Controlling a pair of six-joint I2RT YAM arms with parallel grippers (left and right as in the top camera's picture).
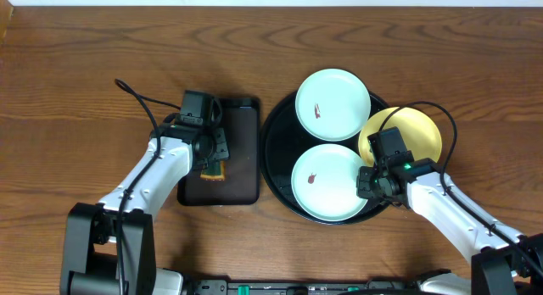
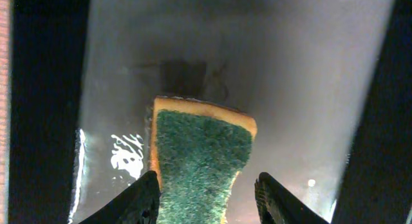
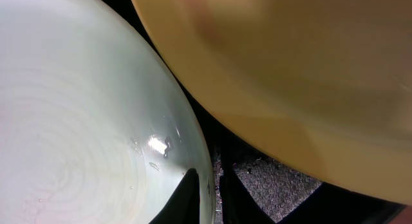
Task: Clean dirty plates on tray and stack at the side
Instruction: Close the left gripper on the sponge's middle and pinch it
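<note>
Furthest to the left, on the brown wooden table (image 1: 76,66), lies a small rectangular black tray (image 1: 242,125), and the left gripper (image 1: 212,162) hangs over its near half. Under it lies a rectangular sponge (image 1: 214,170) with a yellow body and a green scouring face. In the left wrist view that sponge (image 2: 201,156) rests flat on the wet, glossy floor of the small tray (image 2: 302,89). The left gripper (image 2: 206,185) straddles its near end with fingers (image 2: 143,199) spread. One fingertip is right at the sponge's edge and the other stands a little clear of it, so nothing is pinched. Just beside the small tray, to the right, sits the large round black tray with a raised rim (image 1: 271,151). It carries the far pale mint-blue round plate (image 1: 339,96) and the near pale mint-blue round plate (image 1: 327,197) side by side, each with a small brown smear on its face. The right gripper (image 1: 366,183) sits at the near plate's right edge. In the right wrist view its fingers (image 3: 183,201) are drawn close together, with the rim of that near plate (image 3: 77,121) nipped between them. Rightmost, the pale yellow round plate (image 1: 416,130) lies across the big tray's right rim, partly over the table.
</note>
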